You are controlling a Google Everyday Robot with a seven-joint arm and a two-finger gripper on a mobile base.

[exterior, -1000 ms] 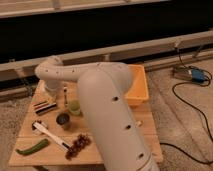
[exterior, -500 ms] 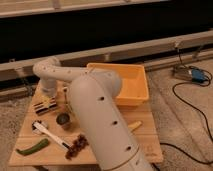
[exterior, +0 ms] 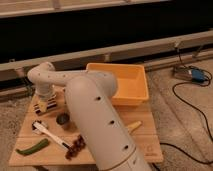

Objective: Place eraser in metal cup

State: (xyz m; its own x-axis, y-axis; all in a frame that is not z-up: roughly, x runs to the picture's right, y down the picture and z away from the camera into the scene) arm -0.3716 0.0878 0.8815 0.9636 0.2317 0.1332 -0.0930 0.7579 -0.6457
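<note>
The eraser [exterior: 40,108], a small block with black, white and red stripes, lies at the back left of the wooden table [exterior: 145,145]. My gripper [exterior: 45,101] is right over it, hanging down from the white arm's wrist and partly covering it. The metal cup [exterior: 63,119], short, dark and round, stands on the table a little to the right of the eraser and nearer to me, apart from the gripper. The big white arm [exterior: 95,120] crosses the middle of the view and hides much of the table behind it.
A yellow bin [exterior: 129,82] stands at the back right. A white and black tool [exterior: 47,132], a green pod [exterior: 32,147] and a dark clump [exterior: 75,147] lie at the front left. A yellow piece [exterior: 134,126] lies right of the arm. Cables [exterior: 192,95] run over the floor.
The arm has swung left and lowered, bringing the gripper from beside the cups to over the eraser. The green cup seen earlier is now hidden behind the arm.
</note>
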